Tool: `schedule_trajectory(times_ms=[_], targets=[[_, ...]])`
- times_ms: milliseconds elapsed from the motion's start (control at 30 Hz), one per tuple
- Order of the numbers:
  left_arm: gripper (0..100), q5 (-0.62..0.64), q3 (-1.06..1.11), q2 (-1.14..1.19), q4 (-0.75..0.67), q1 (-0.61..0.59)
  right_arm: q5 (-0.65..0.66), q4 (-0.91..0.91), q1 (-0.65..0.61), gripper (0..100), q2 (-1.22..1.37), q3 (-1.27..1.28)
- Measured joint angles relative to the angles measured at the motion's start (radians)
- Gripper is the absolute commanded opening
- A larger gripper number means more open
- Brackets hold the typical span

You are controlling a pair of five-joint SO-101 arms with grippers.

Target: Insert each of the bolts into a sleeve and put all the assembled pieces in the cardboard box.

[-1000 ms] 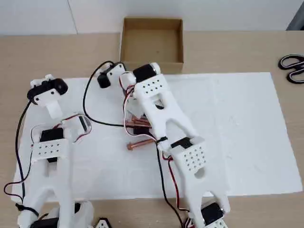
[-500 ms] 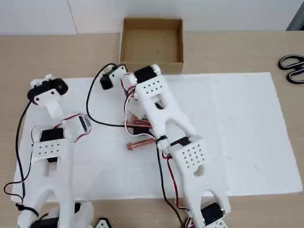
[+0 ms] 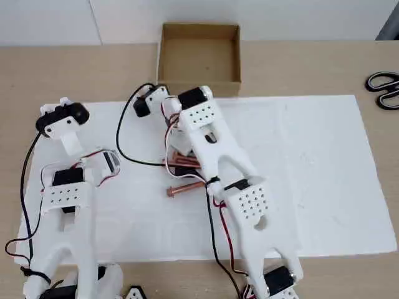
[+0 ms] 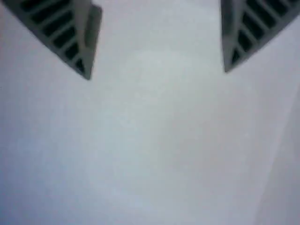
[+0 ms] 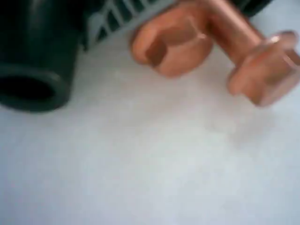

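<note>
Left gripper (image 3: 66,134) hangs over the left end of the white sheet (image 3: 312,174), well apart from the hardware. Its wrist camera has the jaws spread wide, two dark ribbed tips with bare sheet under the gap.

Over to the middle: the right arm (image 3: 212,146) stretches across the sheet toward the cardboard box (image 3: 164,56), which sits on the bench (image 3: 75,68) just past the sheet's far edge. The right gripper (image 3: 179,148) is tucked under that arm and mostly hidden from above, so whether its jaws are wide or closed, I cannot tell.

Copper bolts (image 3: 184,161) poke out beside the arm, partly covered, and how many lie there is hard to make out. A dark sleeve (image 3: 184,170) shows right next to them, half hidden as well. One loose bolt (image 3: 186,189) lies in plain sight on the sheet, nearer the arm bases.

Up close on the right wrist camera it's blurry. There's the sleeve's open end, two copper bolt heads touching or crossing, one shaft cut off at the frame edge, and a ribbed strip of jaw behind them.

Scissors (image 3: 383,88) rest at the bench's right side, cut off by the frame.
</note>
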Motion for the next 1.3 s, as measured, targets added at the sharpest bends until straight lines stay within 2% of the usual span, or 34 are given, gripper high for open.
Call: schedule_trajectory(times_ms=[167,500,700,867,1133,1300], targets=[[17,0.000,0.000,0.000,0.000,0.000,0.000,0.005,0.011,8.1,0.008,-0.025],[17,0.000,0.000,0.000,0.000,0.000,-0.005,0.115,0.044,5.3,-0.002,-0.269],[17,0.000,0.000,0.000,0.000,0.000,-0.087,0.130,0.095,5.3,-0.129,-0.242],[17,0.000,0.000,0.000,0.000,0.000,-0.143,0.130,0.195,5.4,-0.348,-0.066],[17,0.000,0.000,0.006,-0.008,0.000,-0.149,0.130,0.327,5.4,-0.812,0.390],[17,0.000,0.000,0.006,-0.008,0.000,-0.178,0.127,0.391,5.4,-0.904,0.683]])
